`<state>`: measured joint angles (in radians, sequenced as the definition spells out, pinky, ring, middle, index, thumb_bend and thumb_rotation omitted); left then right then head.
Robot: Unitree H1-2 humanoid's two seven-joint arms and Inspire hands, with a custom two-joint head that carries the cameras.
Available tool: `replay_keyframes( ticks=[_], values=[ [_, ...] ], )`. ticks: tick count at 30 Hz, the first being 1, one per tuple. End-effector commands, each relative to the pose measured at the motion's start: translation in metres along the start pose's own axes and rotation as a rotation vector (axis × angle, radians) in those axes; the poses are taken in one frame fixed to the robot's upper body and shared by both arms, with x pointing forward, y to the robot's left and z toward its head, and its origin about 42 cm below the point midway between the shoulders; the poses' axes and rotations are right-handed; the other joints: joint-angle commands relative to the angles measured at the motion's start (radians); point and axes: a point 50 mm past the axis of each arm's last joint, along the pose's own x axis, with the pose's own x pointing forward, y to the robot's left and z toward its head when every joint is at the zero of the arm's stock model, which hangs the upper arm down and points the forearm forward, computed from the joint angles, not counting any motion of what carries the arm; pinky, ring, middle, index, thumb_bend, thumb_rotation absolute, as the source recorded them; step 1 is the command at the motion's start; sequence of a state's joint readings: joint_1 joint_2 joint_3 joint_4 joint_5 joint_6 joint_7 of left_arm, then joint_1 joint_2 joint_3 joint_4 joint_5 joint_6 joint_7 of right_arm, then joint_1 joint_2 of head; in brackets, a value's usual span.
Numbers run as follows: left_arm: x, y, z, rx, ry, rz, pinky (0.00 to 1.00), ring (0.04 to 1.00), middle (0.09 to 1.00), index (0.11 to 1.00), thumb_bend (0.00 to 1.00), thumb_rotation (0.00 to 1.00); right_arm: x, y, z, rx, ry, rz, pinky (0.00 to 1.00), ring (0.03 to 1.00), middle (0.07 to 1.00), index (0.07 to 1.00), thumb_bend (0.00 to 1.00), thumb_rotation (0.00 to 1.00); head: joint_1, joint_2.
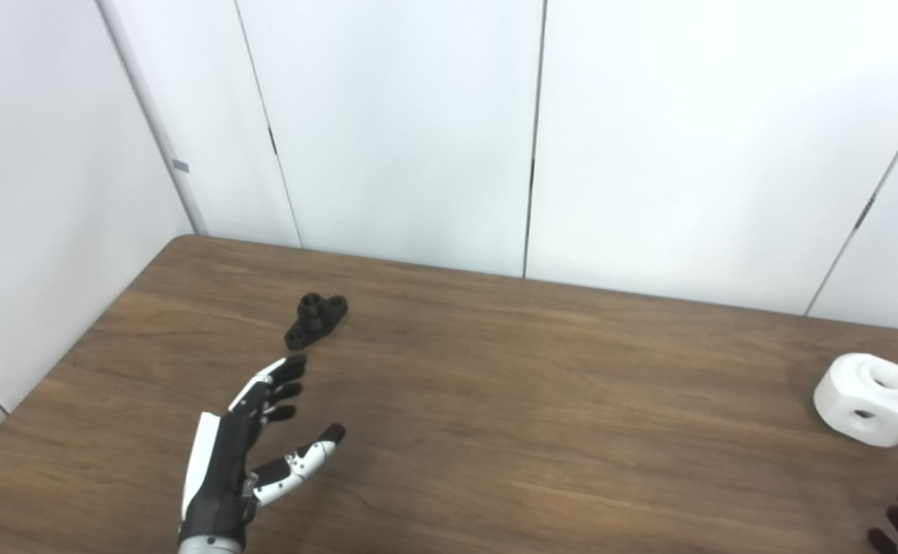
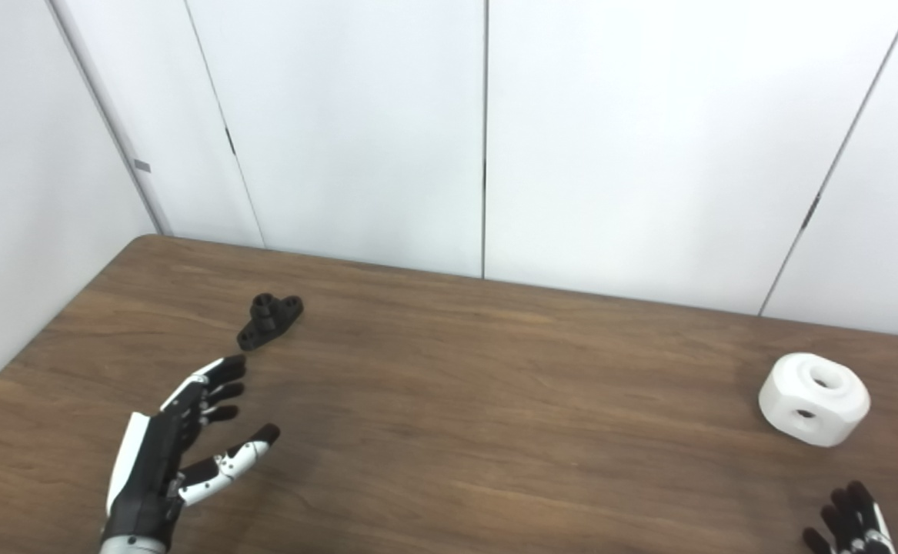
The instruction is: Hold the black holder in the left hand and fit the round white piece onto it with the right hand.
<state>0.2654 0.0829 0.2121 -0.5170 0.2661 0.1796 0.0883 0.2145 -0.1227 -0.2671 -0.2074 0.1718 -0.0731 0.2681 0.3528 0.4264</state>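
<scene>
Black holder [image 1: 316, 319] lies on the brown wooden surface [image 1: 541, 400], at the far left part, with its short round post pointing up. No writing, label or brand can be read on any thing. The round white piece [image 1: 872, 398] rests on the same surface at the far right, well apart from the holder; it shows one hole on top and one on its side. The left hand [image 1: 252, 450] hovers near the holder, just in front of it, without touching; the fingers are spread apart, the thumb stands out to the side, and it holds nothing. Of the right hand [image 2: 849, 523] only the dark fingertips enter at the bottom right corner, near the white piece. The right eye view shows a little more of them, apart from each other, holding nothing.
</scene>
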Motion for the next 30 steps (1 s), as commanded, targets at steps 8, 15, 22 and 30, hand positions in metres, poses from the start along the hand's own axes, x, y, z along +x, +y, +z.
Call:
replay_keyframes(
  ticks=[8, 15, 22, 30],
  values=[
    [0.029, 0.009, -0.003, 0.175, -0.006, 0.063, 0.91, 0.927, 0.926, 0.867, 0.72, 0.2, -0.029, -0.011, -0.005, -0.031, 0.058, -0.002, 1.0, 0.977, 0.982, 1.0, 0.59, 1.0, -0.011, 0.005],
    [0.05, 0.013, -0.001, 0.333, -0.014, 0.08, 0.92, 0.964, 0.953, 0.868, 0.75, 0.26, -0.03, -0.009, -0.003, -0.019, 0.072, 0.0, 1.0, 0.969, 0.964, 1.0, 0.59, 1.0, -0.012, 0.008],
    [0.079, 0.013, -0.005, 0.454, -0.011, 0.1, 0.9, 0.969, 0.952, 0.865, 0.81, 0.34, -0.032, -0.008, -0.002, -0.027, 0.066, 0.01, 1.0, 0.961, 0.954, 1.0, 0.57, 1.0, -0.018, 0.017],
    [0.116, 0.006, -0.006, 0.54, -0.009, 0.075, 1.0, 0.958, 0.946, 0.864, 0.84, 0.44, -0.033, -0.006, -0.001, -0.03, 0.07, 0.008, 1.0, 0.955, 0.952, 0.995, 0.56, 1.0, -0.024, 0.022]
  ],
)
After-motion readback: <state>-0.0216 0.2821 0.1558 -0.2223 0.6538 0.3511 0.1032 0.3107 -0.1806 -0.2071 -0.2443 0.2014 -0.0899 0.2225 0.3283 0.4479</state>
